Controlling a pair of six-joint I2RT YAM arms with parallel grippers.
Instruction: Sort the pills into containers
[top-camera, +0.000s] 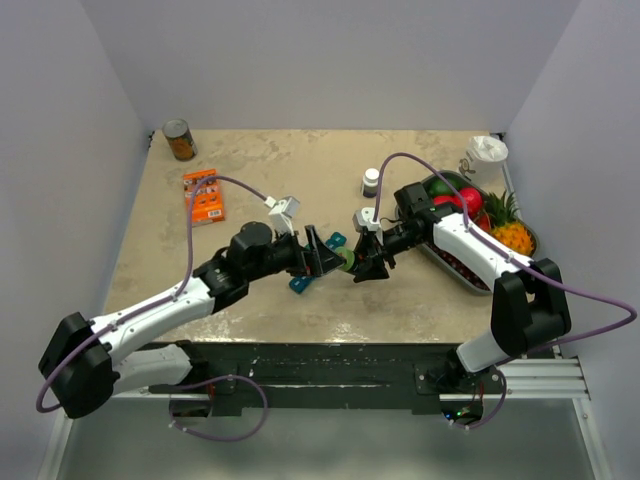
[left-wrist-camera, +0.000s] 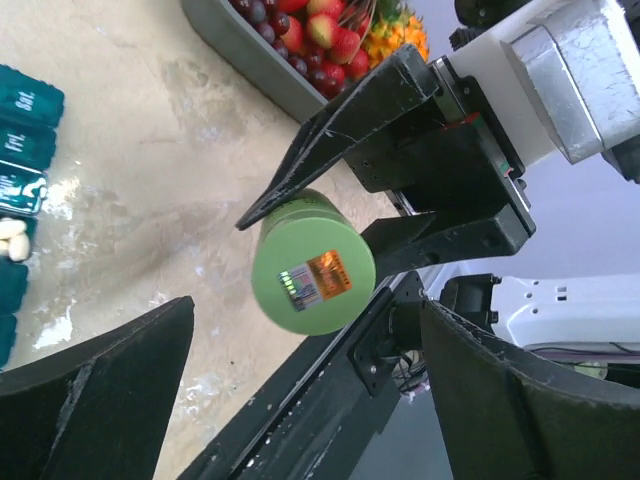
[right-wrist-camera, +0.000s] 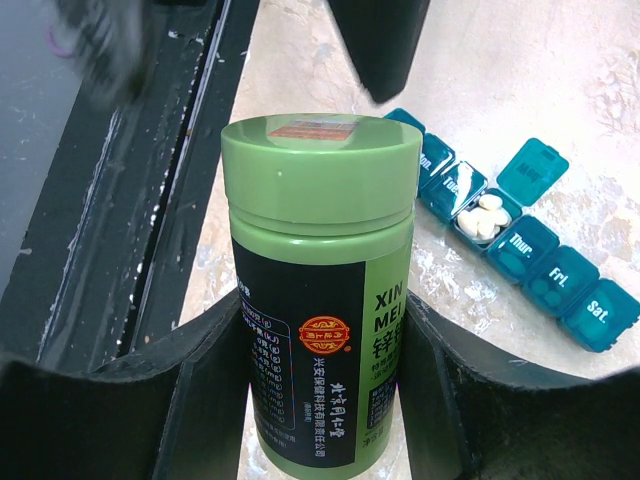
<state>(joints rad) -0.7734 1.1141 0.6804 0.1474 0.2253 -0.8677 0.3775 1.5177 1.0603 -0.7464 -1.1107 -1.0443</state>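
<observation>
A green pill bottle (right-wrist-camera: 322, 300) with its green cap on is held above the table, and my right gripper (right-wrist-camera: 320, 312) is shut on its labelled body. In the left wrist view its cap end (left-wrist-camera: 313, 262) faces my left gripper (left-wrist-camera: 308, 335), which stands wide open just short of it and touches nothing. From above, the two grippers (top-camera: 325, 255) (top-camera: 363, 263) meet over the table's middle with the bottle (top-camera: 347, 260) between them. The teal containers (right-wrist-camera: 530, 255) lie under them; one lid is up, showing white pills (right-wrist-camera: 482, 217). The same strip (left-wrist-camera: 22, 130) sits at the left edge of the left wrist view.
A grey fruit tray (top-camera: 452, 270) stands at the right, with a white cup (top-camera: 487, 155) behind it. A small white-capped bottle (top-camera: 371, 181) is behind the grippers. An orange box (top-camera: 204, 195) and a brown can (top-camera: 179, 139) sit at the back left.
</observation>
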